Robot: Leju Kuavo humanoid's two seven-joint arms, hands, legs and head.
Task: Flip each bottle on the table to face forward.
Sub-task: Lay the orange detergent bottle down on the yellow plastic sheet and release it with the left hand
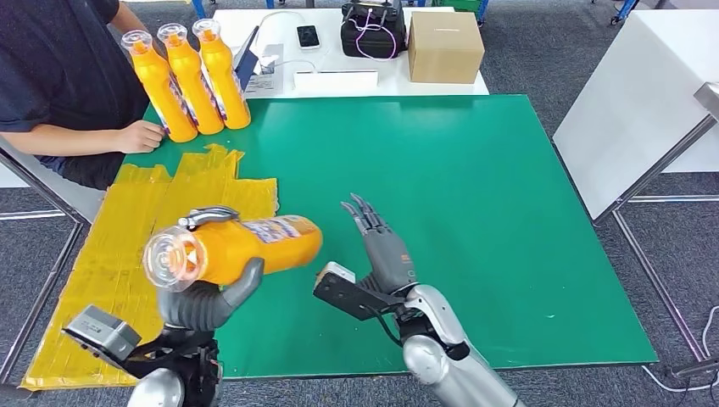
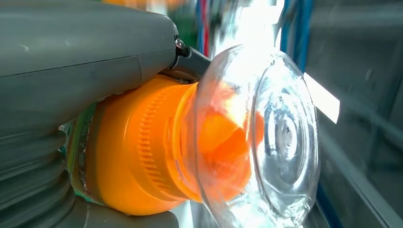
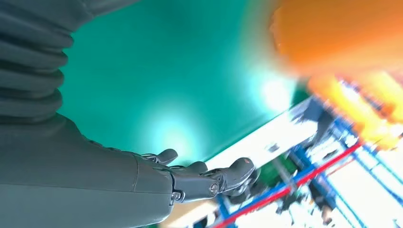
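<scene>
My left hand (image 1: pixel 203 292) grips an orange bottle (image 1: pixel 246 248) held on its side above the near left of the green mat (image 1: pixel 475 212), its clear cap (image 1: pixel 172 258) pointing toward me. The left wrist view shows that clear cap (image 2: pixel 266 133) and orange neck (image 2: pixel 142 152) close up, with the left hand (image 2: pixel 71 57) wrapped around them. My right hand (image 1: pixel 383 246) hovers open just right of the bottle's base, fingers straight and apart from it; the right hand (image 3: pixel 209 183) holds nothing. Three more orange bottles (image 1: pixel 188 78) stand upright at the mat's far left corner.
A person's hand (image 1: pixel 140 136) rests beside the three standing bottles. Yellow taped sheets (image 1: pixel 144 220) cover the table left of the mat. Behind it, a white table carries a cardboard box (image 1: pixel 445 44), a black bag (image 1: pixel 373 30) and a phone (image 1: pixel 308 36).
</scene>
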